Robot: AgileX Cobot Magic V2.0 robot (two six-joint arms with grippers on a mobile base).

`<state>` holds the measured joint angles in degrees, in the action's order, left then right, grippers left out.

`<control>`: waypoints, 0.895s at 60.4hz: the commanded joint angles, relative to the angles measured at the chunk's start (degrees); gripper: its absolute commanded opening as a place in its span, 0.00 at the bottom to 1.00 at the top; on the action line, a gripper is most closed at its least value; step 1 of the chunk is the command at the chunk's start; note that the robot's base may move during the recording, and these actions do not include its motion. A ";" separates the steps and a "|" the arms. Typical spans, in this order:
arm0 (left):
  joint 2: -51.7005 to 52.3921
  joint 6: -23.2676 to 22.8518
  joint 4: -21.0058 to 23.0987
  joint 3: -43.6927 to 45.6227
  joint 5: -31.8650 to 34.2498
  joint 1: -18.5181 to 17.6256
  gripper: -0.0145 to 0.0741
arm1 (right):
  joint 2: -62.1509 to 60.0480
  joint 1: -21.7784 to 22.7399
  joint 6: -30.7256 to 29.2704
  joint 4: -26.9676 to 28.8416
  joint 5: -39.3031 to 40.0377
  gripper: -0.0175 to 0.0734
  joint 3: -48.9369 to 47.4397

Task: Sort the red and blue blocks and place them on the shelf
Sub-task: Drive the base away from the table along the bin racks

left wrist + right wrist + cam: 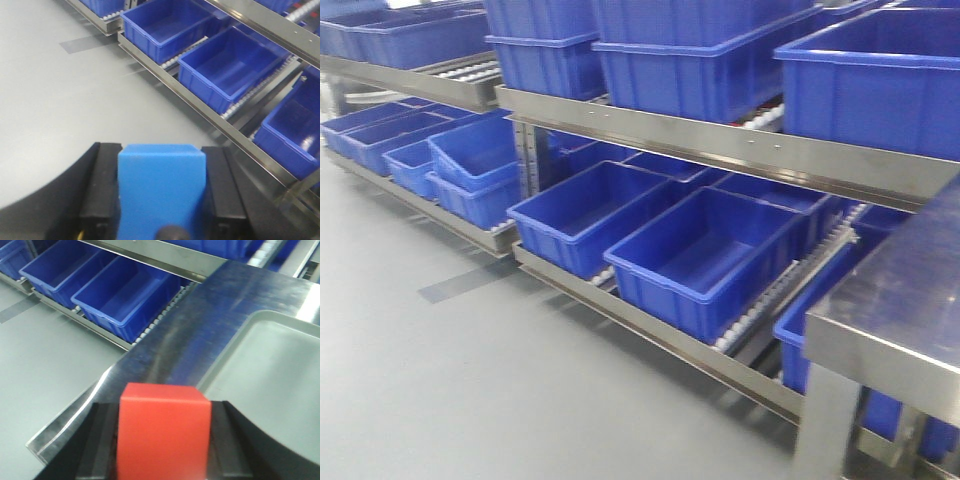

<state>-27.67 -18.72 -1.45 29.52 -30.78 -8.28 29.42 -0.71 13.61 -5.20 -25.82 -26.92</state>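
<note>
1. Exterior front-facing view: the shelf is seen as a steel rack with two visible levels, each loaded with large blue bins on roller tracks. A corner of the steel table enters at the right, and bare floor lies in front. Neither block and neither gripper is shown here. No small cube can be made out in any bin or on any rail, though the picture is somewhat blurred.

2. Left wrist-mounted view: the blue block is clamped in the left gripper, the jaws being closed against its two sides. It is held above the floor, with the lower level of the shelf and its open bins ahead to the upper right, apart from the block.

3. Right wrist-mounted view: the red block is gripped in the same way by the right gripper, the jaws being pressed to both sides. It is held over the near edge of the table, beside the grey tray, in which nothing is seen in the part shown.

4. Progress, as judged: pick-up is taken as done for both blocks. Carrying them to the shelf, sorting them by colour and releasing them are taken as not yet done.
</note>
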 commanded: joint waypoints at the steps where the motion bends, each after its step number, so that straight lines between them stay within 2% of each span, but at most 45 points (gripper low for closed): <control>1: -0.29 -0.26 -0.22 1.56 4.48 0.05 0.31 | 0.07 0.49 -0.18 -0.31 4.82 0.26 -1.57; 54: -0.29 -0.26 -0.22 1.56 4.48 0.05 0.31 | 0.07 0.49 -0.18 -0.31 4.82 0.26 -1.57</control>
<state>-27.67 -18.72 -1.45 29.52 -30.78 -8.28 29.42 -0.71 13.61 -5.20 -25.82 -26.92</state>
